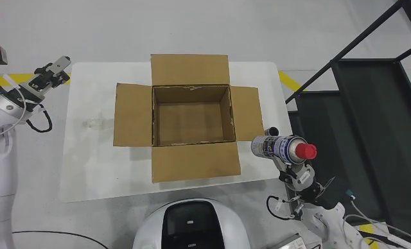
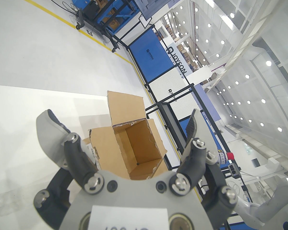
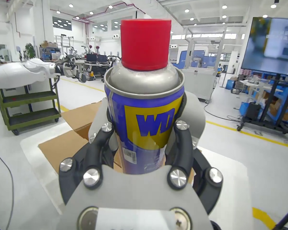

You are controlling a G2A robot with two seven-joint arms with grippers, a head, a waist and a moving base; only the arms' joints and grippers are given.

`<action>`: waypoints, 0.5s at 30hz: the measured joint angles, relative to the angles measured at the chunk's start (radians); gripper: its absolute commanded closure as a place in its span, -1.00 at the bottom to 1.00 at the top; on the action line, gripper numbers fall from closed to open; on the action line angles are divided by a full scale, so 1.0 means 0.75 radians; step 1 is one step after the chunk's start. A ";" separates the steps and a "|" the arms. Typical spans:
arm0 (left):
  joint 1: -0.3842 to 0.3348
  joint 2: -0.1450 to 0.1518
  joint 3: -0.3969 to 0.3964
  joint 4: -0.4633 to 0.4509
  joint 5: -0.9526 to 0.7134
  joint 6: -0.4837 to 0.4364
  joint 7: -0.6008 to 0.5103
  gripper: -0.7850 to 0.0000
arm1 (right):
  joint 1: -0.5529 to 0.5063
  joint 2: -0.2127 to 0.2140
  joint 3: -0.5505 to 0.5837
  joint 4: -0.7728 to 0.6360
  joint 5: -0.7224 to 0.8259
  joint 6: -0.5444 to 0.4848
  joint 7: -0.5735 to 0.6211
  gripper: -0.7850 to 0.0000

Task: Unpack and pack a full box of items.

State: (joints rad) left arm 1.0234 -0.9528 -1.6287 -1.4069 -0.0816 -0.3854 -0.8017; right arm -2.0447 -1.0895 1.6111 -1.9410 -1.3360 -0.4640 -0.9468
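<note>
Spray can, red-capped, lies clamped sideways in the right gripper at the right edge of the table, just beside the open cardboard box. Left gripper hangs over the far-left corner, jaws spread wide.

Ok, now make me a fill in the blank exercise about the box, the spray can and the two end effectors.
1. The brown cardboard box on the white table stands with flaps spread, and its inside is ___.
2. The right end effector is shut on a blue and yellow spray can with a ___ cap.
3. The left end effector, fingers apart near the table's corner, holds ___.

Missing words: empty; red; nothing.
</note>
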 measured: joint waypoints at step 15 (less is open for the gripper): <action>0.000 0.000 0.000 0.000 0.000 0.000 0.000 -1.00 | -0.001 0.000 0.001 0.001 -0.007 0.002 -0.002 1.00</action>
State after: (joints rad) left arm 1.0234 -0.9528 -1.6287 -1.4069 -0.0816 -0.3854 -0.8017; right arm -2.0452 -1.0894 1.6120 -1.9401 -1.3415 -0.4623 -0.9485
